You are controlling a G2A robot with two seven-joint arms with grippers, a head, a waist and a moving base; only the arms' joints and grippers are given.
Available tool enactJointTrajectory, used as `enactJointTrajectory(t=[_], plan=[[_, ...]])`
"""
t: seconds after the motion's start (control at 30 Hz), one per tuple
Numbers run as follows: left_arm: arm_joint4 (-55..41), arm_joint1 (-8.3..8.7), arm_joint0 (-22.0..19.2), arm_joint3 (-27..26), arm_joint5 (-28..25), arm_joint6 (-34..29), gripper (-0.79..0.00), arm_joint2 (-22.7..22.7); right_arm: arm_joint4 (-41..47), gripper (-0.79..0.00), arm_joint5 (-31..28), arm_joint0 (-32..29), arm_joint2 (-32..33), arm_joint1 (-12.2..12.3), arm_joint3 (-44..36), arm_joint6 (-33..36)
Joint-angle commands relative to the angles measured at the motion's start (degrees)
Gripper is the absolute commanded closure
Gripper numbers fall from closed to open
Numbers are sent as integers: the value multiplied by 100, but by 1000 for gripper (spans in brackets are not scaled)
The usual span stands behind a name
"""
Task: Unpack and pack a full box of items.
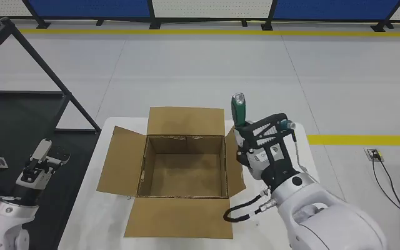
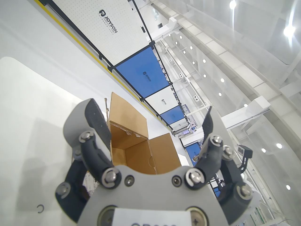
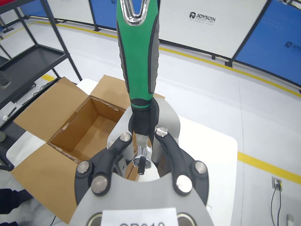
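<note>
At the near left, the left arm sits low and off the table's (image 1: 100, 212) left edge, above a dark surface. It is well apart from the box. Its wrist is tipped so that the left gripper (image 2: 151, 111) points up and towards the far right, with the box beyond it. The two dark-padded fingers (image 2: 97, 118) are spread wide with nothing between them.

At the near right, the right arm rises from its bulky white shoulder. It bends over the table's right side and ends just beside the box's right flap. The right gripper (image 3: 142, 118) points up and away from the robot. It is clenched on the black neck of a green-handled tool (image 3: 138, 55), just under the grip. The tool's chrome head sits down between the finger linkages, close to the palm. From above, the tool (image 1: 238, 107) stands nearly upright out of the gripper (image 1: 242, 128), its chrome-capped end uppermost. It is over the table just right of the box's far right corner, outside the box.

There is one tool and one cardboard box (image 1: 181, 219), and there are two grippers. The box stands in the middle of the table with all four flaps folded outward, and its bare brown floor shows. The box (image 3: 35, 118) lies to the left of the gripped tool.

Farther off, a yellow floor line (image 1: 350, 139) runs along the floor. Beyond it stands a row of blue and white panels (image 1: 212, 7).
</note>
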Motion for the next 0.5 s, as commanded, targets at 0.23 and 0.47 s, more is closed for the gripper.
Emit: enactJointTrajectory(t=[0.23,0.47], plan=[[0,0,0,0,0,0,-785,0,612,0,-121,1598,-1611,-397,1923,407],[0,0,0,0,0,0,-785,0,1056,0,216,2592,-2538,-865,3887,161]])
